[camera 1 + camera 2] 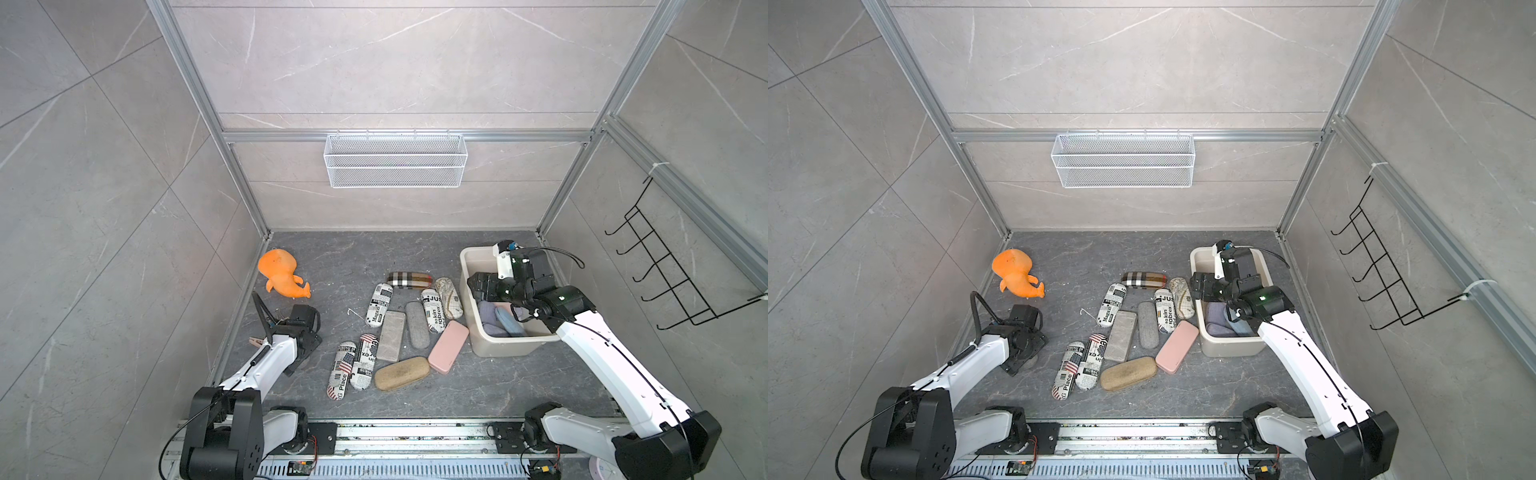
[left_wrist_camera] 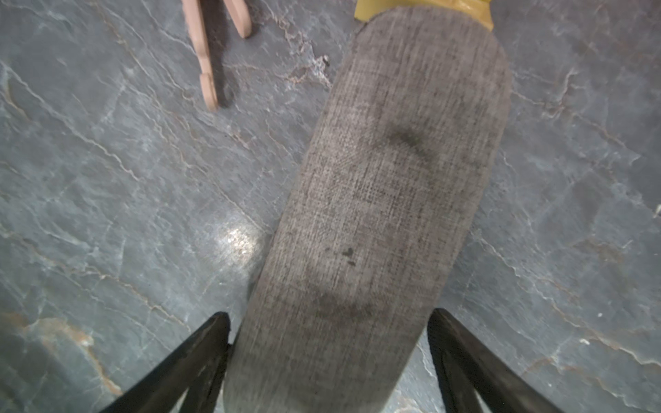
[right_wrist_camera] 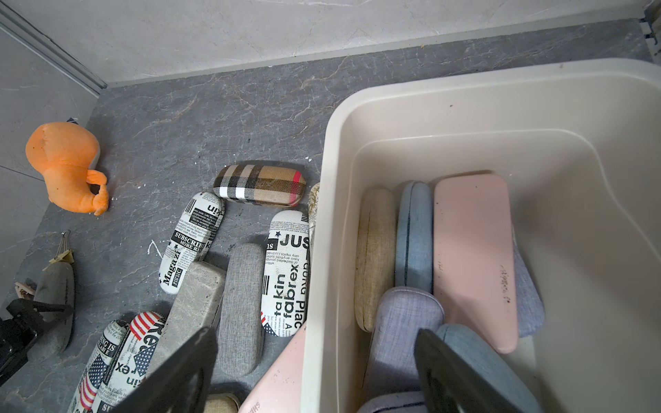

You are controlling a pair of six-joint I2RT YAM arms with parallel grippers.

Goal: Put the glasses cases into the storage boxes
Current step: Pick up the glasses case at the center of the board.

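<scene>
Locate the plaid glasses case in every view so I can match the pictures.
Top view: plaid case on the floor, between orange plush toy and cream tub.
Top view: plaid case, same spot between the two.
Left wrist: not in it.
Right wrist: plaid case, near the cream tub.
Shared landmark: orange plush toy, in every view but the left wrist.

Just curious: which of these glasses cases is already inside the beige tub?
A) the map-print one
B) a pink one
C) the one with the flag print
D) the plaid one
B: a pink case lies flat inside the tub, while the plaid case lies outside it.
</scene>
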